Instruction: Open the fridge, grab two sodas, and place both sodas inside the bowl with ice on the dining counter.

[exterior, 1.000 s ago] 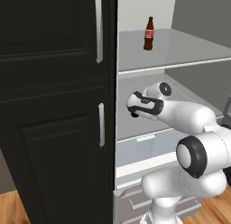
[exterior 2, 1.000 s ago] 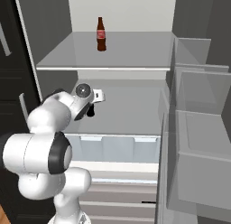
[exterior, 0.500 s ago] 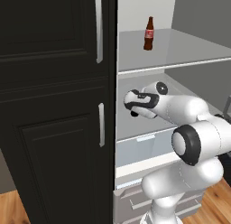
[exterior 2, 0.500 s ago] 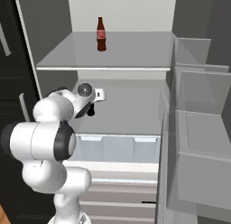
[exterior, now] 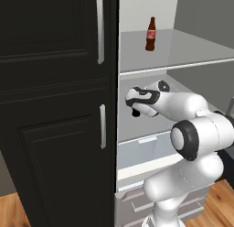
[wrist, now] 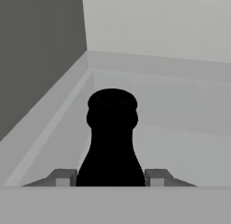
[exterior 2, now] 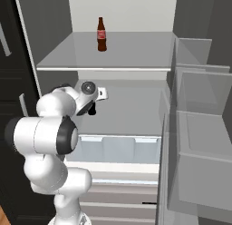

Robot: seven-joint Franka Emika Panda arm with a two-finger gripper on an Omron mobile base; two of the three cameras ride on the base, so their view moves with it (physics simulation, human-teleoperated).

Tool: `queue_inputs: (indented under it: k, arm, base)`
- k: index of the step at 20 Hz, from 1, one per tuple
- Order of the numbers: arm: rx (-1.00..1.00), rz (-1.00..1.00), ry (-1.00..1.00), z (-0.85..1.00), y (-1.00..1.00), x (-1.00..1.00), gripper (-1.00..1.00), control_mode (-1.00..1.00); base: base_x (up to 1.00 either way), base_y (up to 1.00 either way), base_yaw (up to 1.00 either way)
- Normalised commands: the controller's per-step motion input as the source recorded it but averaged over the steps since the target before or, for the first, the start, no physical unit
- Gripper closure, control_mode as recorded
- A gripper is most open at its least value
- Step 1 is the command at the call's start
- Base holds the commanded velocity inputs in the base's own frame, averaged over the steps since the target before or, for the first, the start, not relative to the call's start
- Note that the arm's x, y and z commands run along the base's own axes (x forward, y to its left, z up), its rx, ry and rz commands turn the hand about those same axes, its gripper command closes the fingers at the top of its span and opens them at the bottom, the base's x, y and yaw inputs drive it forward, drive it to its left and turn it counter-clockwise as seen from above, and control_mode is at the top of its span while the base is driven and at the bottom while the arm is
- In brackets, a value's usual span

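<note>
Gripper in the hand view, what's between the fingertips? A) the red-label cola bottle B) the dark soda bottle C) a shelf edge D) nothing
B: the gripper has its fingertips tight against either side of the dark soda bottle, while the red-label cola bottle stands apart on the upper shelf of the open fridge.

Robot arm (exterior: 192, 130): glossy white rounded shells showing, dark grey discs capping the joints, black band ringing the wrist. Gripper (wrist: 111, 178): two small grey square fingertips (wrist: 63, 177) showing. No cables or markings showing.
</note>
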Motion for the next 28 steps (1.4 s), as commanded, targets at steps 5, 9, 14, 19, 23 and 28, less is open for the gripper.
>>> queue_inputs:
  k: [5,9,14,19,23,28]
  arm:
    - [0.0,0.0,-0.01,-0.04,0.0,0.0,1.0,-1.0]
    - [0.0,0.0,-0.1,-0.09,-0.01,-0.27,1.0,-1.0]
    - [0.01,0.0,-0.1,-0.21,-0.13,-0.62,1.0,-1.0]
    - [0.06,0.0,-0.11,-0.11,-0.29,-0.89,1.0,-1.0]
    - [0.05,-0.02,-0.07,0.15,-0.24,-1.0,1.0,-1.0]
    - [0.01,-0.1,0.02,0.71,-0.09,-0.97,1.0,-1.0]
  base:
    - [0.0,0.0,0.0]
    - [0.0,0.0,0.0]
    - [0.0,0.0,0.0]
    - [0.0,0.0,0.0]
    - [0.0,0.0,0.0]
    - [0.0,0.0,0.0]
